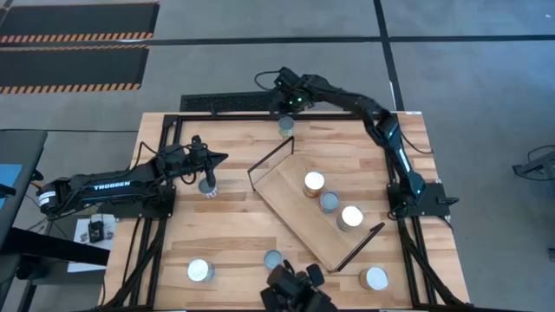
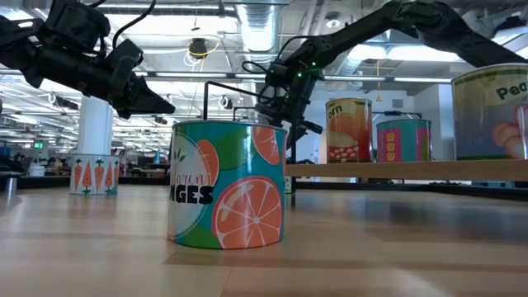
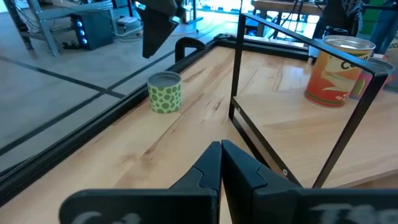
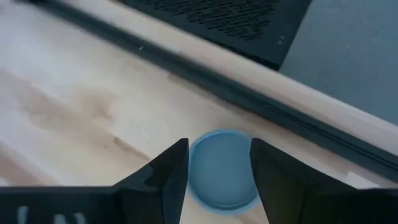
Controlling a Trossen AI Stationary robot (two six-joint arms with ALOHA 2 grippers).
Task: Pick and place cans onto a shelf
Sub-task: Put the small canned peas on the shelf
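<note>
Right hand [image 4: 219, 171] released, fingers spread either side of a pale-blue-topped can [image 4: 222, 168] at the worktop's [image 1: 225, 225] far edge, above it. Left hand [image 1: 214, 159] clenched, empty, hovering over another can [image 1: 208, 186] left of the shelf [image 1: 290, 195]. Three cans on the shelf, more scattered at the near edge.

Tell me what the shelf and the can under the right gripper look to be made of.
The shelf: pale wood board with visible grain, matte, with thin black frames at both ends, probably metal wire. The can between the right gripper's open fingers: smooth pale-blue top, likely painted metal or plastic; the left wrist view shows a green spotted label, probably printed paper.
</note>
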